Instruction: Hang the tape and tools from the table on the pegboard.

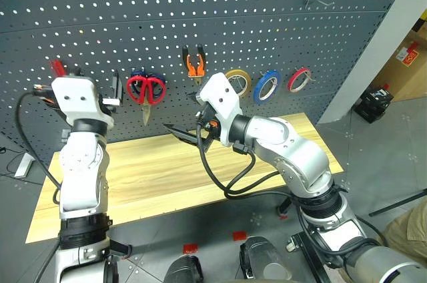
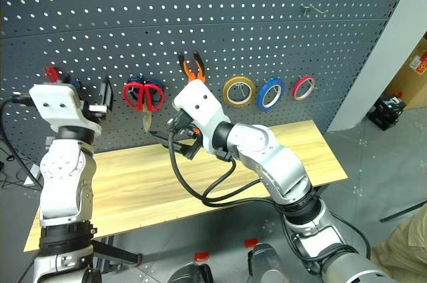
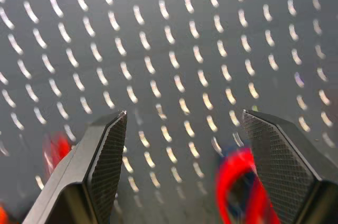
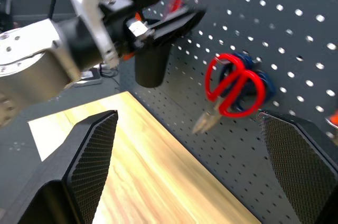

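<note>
Pegboard point(image 1: 233, 36) tools and tape are all hanging, and the pale wooden tabletop point(image 1: 160, 176) below lies bare. The left hand point(image 3: 182, 145) is raised close to the board with its two black fingers point(image 3: 108, 155) spread wide apart and nothing between them; the red scissors' handle shows just beyond one fingertip. In the head views this left hand point(image 1: 113, 93) sits between a red-handled screwdriver point(image 1: 57, 68) at the board's left end and the red scissors point(image 1: 146, 91), which hang with blades pointing down over a pair of dark blue scissors point(image 1: 138, 75) on the same spot. The right hand point(image 1: 190, 133) hovers above the tabletop's back edge, just below the scissors, pointing toward the left hand; its fingers point(image 4: 90, 155) also stand fully apart and hold nothing. Farther along the board, the orange-and-black pliers point(image 1: 194, 65) hang handles up, above the right wrist. Next come three rings side by side: the yellow tape point(image 1: 239, 82), the blue tape point(image 1: 267, 86) and the red tape point(image 1: 299, 79), each on its own hook. An empty metal hook point(image 1: 319, 3) sticks out higher up, near the board's right edge.
</note>
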